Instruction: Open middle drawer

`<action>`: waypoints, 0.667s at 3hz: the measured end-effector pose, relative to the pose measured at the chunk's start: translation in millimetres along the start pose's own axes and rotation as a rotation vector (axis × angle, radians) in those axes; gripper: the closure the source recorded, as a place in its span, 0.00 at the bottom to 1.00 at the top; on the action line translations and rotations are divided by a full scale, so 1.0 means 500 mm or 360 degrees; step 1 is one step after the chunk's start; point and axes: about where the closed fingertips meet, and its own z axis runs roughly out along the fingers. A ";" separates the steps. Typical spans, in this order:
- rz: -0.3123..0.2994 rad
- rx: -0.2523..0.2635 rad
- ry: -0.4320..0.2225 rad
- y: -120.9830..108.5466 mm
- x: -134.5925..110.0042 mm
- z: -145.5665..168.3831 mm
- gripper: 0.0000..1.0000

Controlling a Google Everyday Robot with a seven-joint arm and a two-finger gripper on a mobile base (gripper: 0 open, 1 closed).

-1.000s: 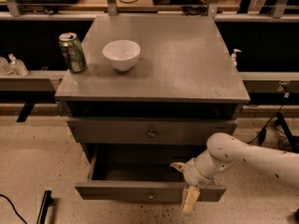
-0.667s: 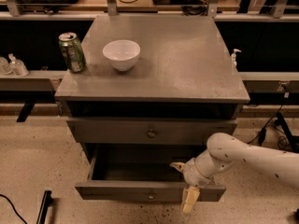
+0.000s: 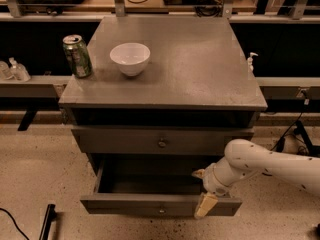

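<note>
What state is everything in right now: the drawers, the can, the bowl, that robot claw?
Middle drawer: pulled out, nothing seen inside.
Top drawer: shut.
Can: upright on the cabinet top.
Bowl: upright, looks empty.
Gripper: open, at the middle drawer's front edge, toward its right end.

No text readable; green can (image 3: pixel 77 56) label illegible.

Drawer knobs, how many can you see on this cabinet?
2: one knob on the top drawer, one knob on the pulled-out middle drawer, beside the gripper. A lower one may be hidden.
</note>
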 end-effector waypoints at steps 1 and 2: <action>0.0068 0.0116 0.0049 -0.016 0.023 -0.011 0.41; 0.0067 0.0118 0.0045 -0.018 0.021 -0.007 0.64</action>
